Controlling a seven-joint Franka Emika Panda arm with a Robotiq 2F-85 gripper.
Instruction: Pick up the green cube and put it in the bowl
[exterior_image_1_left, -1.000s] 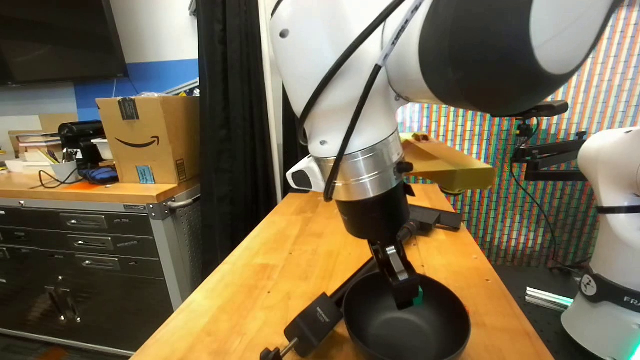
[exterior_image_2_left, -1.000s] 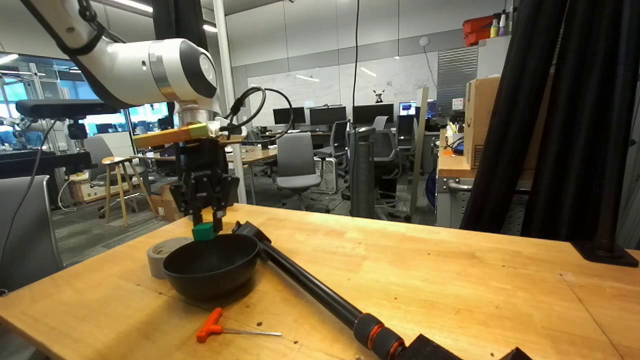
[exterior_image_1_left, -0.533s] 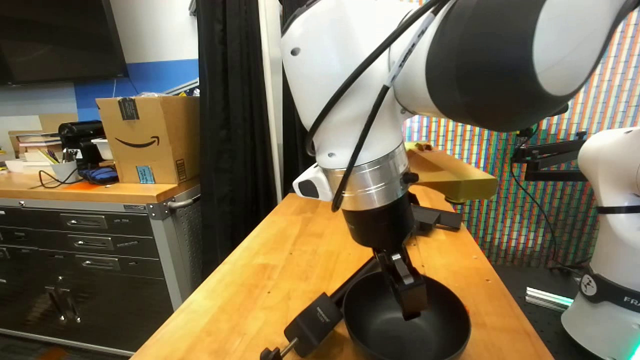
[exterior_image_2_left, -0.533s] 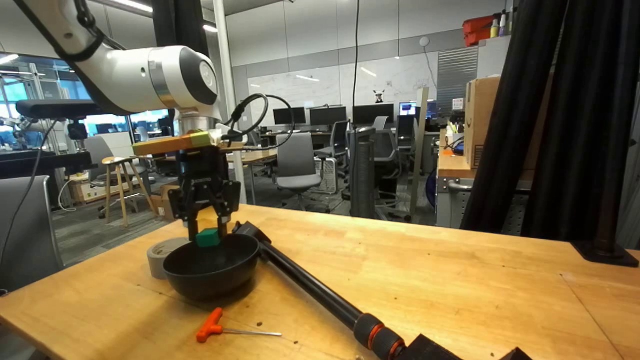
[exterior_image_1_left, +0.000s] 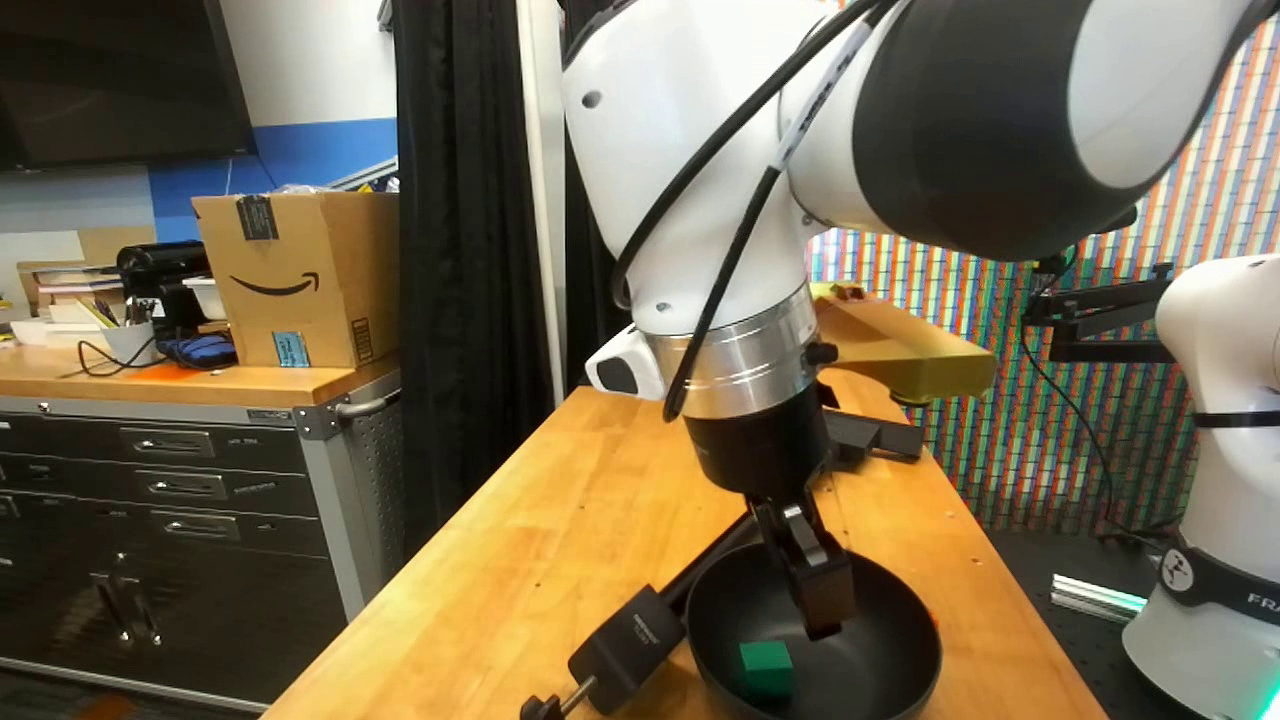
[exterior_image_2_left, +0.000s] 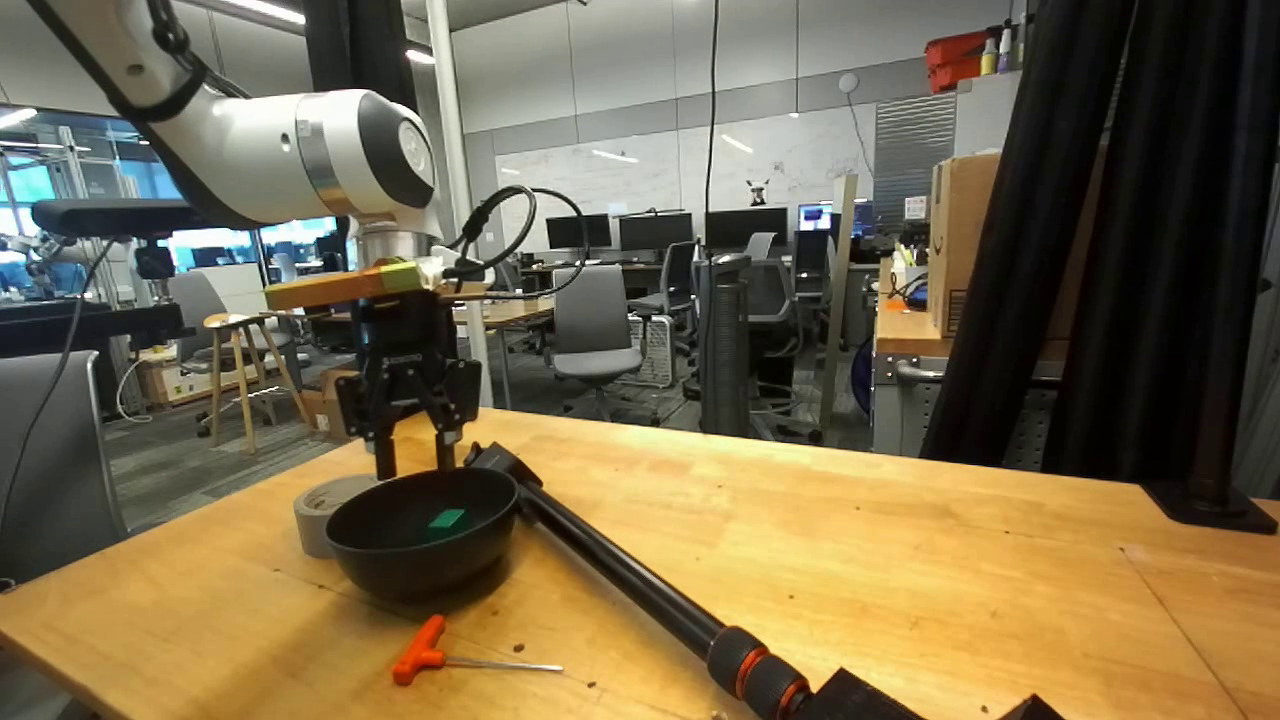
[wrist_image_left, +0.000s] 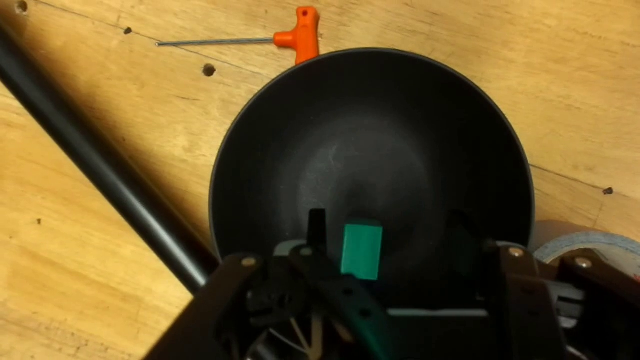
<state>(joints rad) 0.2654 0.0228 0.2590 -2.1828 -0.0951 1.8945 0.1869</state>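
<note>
Left to right, we saw a cardboard box (exterior_image_1_left: 268, 245), a pleated black curtain (exterior_image_1_left: 460, 250) and the wooden counter (exterior_image_1_left: 520, 560), where the green cube (exterior_image_1_left: 767, 668) lay inside the round, matte bowl (exterior_image_1_left: 870, 675); over it hung the pincer (exterior_image_2_left: 416, 468), jaws apart, gripping nothing.

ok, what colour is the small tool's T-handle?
Orange; the T-handle shows best in an exterior view.
</note>
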